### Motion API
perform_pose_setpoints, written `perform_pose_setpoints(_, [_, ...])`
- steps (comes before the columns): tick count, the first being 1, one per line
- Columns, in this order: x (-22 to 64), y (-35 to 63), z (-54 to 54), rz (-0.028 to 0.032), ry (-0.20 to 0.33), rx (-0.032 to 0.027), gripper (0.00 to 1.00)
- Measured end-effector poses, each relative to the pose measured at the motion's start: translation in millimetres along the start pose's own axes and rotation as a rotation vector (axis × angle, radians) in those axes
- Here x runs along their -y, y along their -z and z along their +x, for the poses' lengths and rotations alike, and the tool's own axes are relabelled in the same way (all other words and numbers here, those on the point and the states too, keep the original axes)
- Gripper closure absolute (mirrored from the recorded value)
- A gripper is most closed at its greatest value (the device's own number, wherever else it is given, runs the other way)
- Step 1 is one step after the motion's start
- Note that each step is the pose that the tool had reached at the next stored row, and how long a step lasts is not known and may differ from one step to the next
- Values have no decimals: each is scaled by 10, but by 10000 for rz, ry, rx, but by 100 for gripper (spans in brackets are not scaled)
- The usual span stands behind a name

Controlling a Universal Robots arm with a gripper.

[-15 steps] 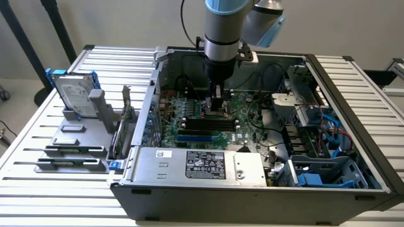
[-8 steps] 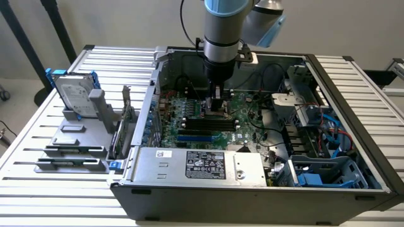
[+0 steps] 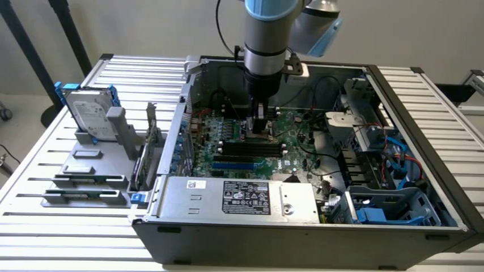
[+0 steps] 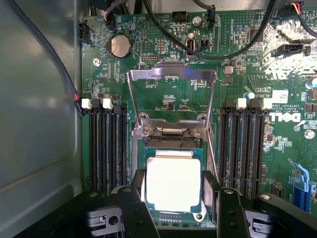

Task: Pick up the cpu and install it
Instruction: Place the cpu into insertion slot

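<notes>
— Where's the cpu (image 4: 173,186)?
— At the open socket (image 4: 171,142) on the board (image 4: 148,49), frame (image 4: 171,74) tipped up. Seated or just above, I can't tell.
— Gripped?
— Yes. The gripper (image 3: 258,129) pads (image 4: 137,186) press two opposite edges, jaws fairly wide.

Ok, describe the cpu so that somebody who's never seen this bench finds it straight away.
Look into the open computer case at the green motherboard, midway between its two banks of black memory slots. There, beside the raised metal socket frame, the cpu sits gripped between the black fingers: a small flat square with a shiny silver top, unlike the dark slots either side.
</notes>
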State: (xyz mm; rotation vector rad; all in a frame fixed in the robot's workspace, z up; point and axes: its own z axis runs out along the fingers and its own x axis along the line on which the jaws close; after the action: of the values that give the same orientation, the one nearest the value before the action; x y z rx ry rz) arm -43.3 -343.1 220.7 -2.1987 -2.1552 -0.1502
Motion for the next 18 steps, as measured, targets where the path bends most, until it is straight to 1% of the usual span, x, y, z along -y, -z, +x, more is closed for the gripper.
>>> perform_pose_setpoints(5, [1, -28, -3, -6, -60, 7, 45])
perform_pose_setpoints(11, [2, -69, -8, -9, -81, 44, 45])
perform_pose_setpoints(15, [2, -94, -11, -9, -80, 57, 45])
perform_pose_setpoints(18, [2, -111, -11, -11, -94, 57, 45])
